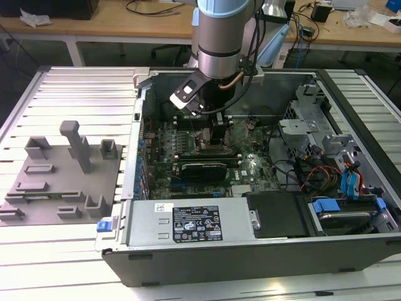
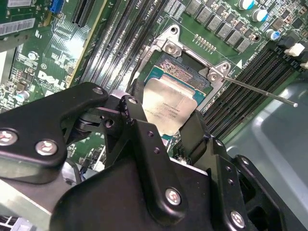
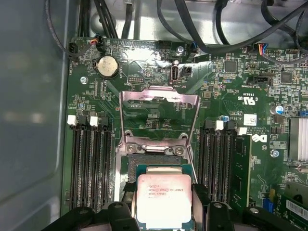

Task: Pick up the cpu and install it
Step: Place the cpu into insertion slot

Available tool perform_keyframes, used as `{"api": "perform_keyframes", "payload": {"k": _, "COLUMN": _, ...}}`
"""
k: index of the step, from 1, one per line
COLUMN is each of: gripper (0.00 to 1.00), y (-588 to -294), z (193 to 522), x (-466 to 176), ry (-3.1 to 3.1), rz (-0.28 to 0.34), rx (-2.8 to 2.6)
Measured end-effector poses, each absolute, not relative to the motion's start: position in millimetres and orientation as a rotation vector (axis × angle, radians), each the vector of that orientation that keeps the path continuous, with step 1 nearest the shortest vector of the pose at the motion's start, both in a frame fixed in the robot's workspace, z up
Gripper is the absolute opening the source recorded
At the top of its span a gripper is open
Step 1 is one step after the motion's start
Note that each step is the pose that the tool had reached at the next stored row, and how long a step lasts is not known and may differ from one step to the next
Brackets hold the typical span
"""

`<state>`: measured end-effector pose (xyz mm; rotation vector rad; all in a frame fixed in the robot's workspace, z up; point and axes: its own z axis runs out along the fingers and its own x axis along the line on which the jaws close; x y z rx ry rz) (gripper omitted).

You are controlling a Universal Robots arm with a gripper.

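Because the chip had to meet its seat squarely, the gripper (image 2: 163,120) held it level, metal face up.

- Fingers (image 2: 195,132): clenched on two opposite edges of the cpu, leaving its top and underside untouched.
- Cpu (image 2: 169,103): grasped between the fingers, directly over the socket and lined up with its sides. Both wrist views left it unclear whether it was fully seated or just above the contacts.
- Socket (image 2: 182,72): open, with part of its contact field bare beyond the chip's far edge.
- Load plate (image 3: 159,113): hinged upright behind the socket, judged to be standing so to leave the way down clear.
- Retention lever (image 2: 260,91): a thin metal rod swung out to one side, unlatched and well apart from the fingers.
- Memory slots (image 3: 91,168): empty dark rows on both sides of the socket, close to the finger bodies, so there was little room for sideways error.
- Coin cell (image 3: 107,66): on the motherboard (image 3: 231,96) beyond the load plate.
- Computer case (image 1: 250,263): lying open on its side on the ribbed tabletop (image 1: 75,88), giving the arm (image 1: 219,37) entry from above.
- Grey fixture plate (image 1: 62,182): on the tabletop at the exterior view's left, right beside the case.
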<state>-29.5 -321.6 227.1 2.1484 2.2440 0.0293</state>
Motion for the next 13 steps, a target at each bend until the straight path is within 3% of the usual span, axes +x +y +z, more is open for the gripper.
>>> {"api": "perform_keyframes", "payload": {"k": 13, "gripper": 0.55, "y": -311, "z": 216, "x": -30, "ry": 2.224, "rz": -0.013, "rx": 2.131}}
